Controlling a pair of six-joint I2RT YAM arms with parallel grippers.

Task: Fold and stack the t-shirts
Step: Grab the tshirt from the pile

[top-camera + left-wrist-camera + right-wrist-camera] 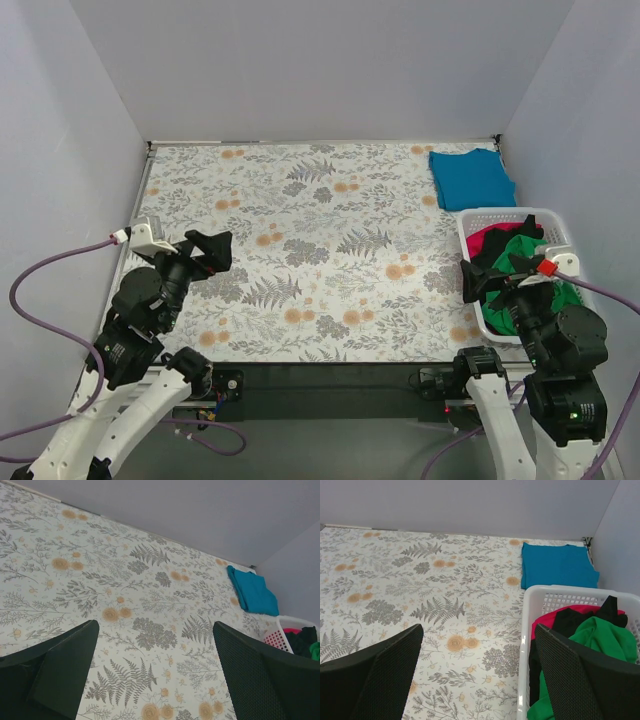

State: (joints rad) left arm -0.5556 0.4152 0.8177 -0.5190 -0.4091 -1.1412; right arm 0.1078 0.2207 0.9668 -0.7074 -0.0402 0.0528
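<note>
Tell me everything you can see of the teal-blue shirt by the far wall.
The teal-blue t-shirt is plain soft fabric, folded into a flat, roughly rectangular bundle. It lies alone on the floral table cover in the far right corner, just beyond the white basket; whether they touch is unclear. Nothing rests on it.

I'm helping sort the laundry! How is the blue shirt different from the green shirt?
The blue shirt is folded flat and neat; the green shirt is crumpled. The blue shirt lies by itself on the table, in the far right corner; the green shirt is heaped in the white basket with a red garment and a black garment. Both are plain, one-colour soft fabric.
</note>
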